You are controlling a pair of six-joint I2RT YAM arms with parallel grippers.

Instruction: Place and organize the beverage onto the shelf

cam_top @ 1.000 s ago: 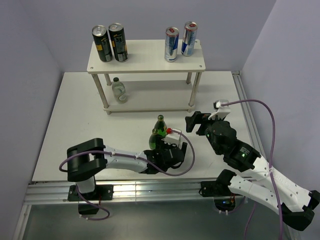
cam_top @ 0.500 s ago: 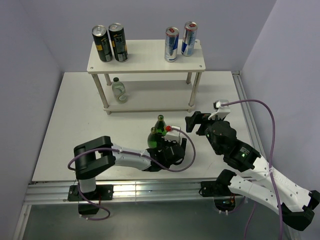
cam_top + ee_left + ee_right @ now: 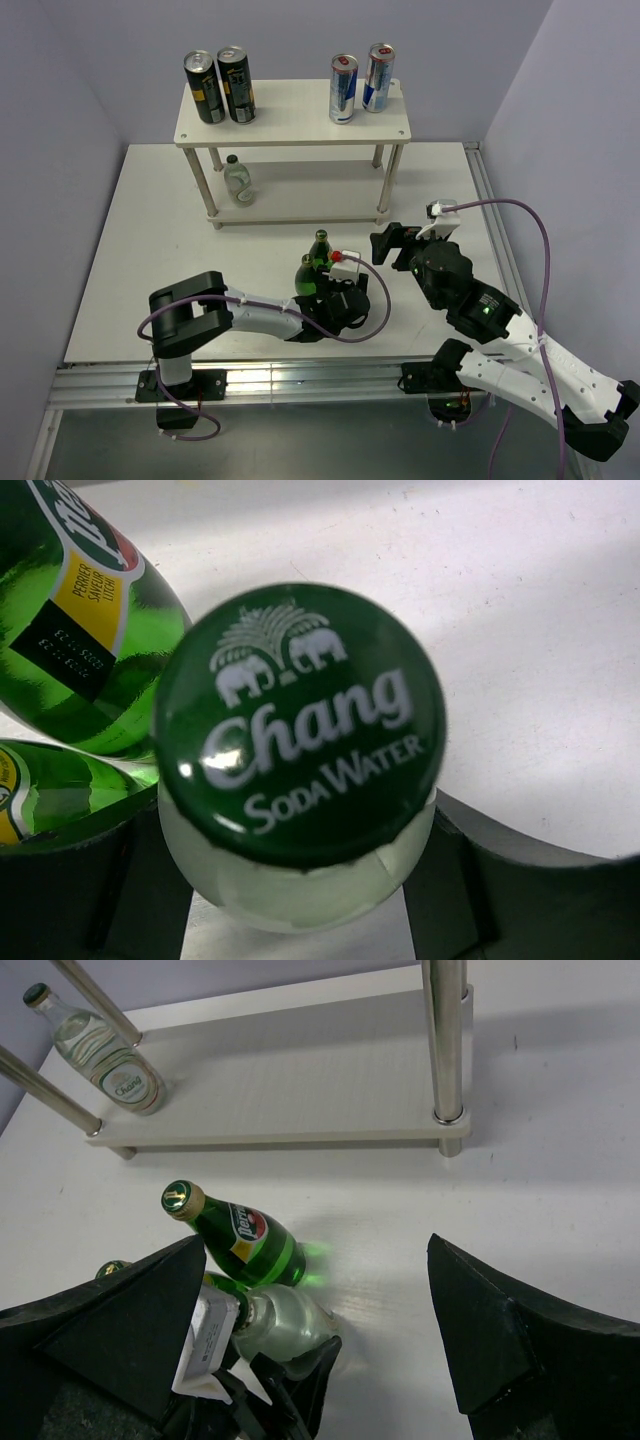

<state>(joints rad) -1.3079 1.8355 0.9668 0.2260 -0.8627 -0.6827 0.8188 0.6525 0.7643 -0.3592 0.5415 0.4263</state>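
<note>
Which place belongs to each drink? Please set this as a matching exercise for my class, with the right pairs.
Things:
1 black cans
2 blue and silver cans
3 lone clear bottle
4 green Perrier bottle

Places:
A table, before the shelf
B top board, right end
C lower board
D top board, left end

Pairs: 1-D, 2-B, 3-C, 4-A.

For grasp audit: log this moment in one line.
left pincer: shut on soda bottle | right pincer: open | shelf: four cans, clear bottle | table: two green bottles

Left claw [image 3: 300,895] grips soda bottle [image 3: 300,730]; right claw [image 3: 315,1300] gapes.
</note>
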